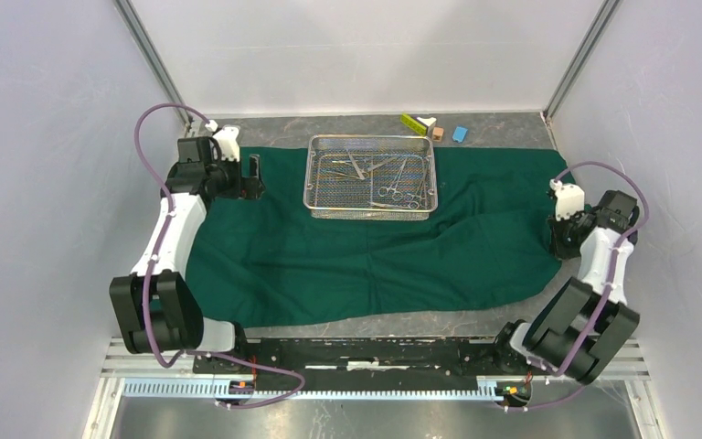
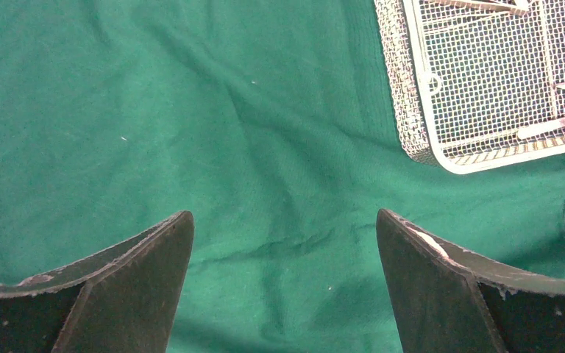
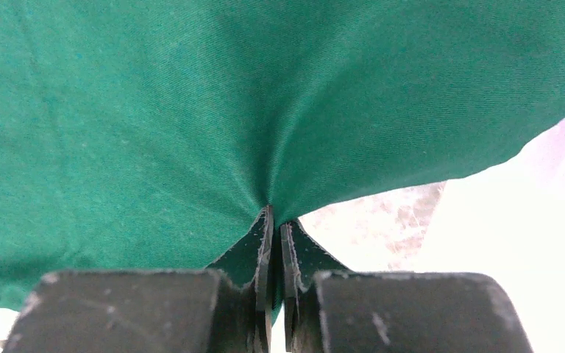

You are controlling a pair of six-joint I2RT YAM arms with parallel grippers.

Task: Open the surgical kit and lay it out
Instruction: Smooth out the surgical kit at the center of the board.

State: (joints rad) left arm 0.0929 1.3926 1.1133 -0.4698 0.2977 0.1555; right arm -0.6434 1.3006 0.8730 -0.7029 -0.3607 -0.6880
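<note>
Looking down from above, a dark green cloth [image 1: 366, 261] lies spread out, the wire-mesh tray [image 1: 371, 215] of steel instruments [image 1: 393, 188] sitting on its far middle. Left wrist view: the left gripper [image 2: 283, 220] gapes wide, holding nothing, above cloth near the tray's corner. Right wrist view: the right gripper [image 3: 274, 217] is clamped on the cloth's edge.

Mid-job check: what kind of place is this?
Probably an enclosed robot test cell, not an operating room: plain white panel walls on aluminium frame posts, and a dark green cloth drape with a silver wire-mesh tray staged on a grey tabletop.
</note>
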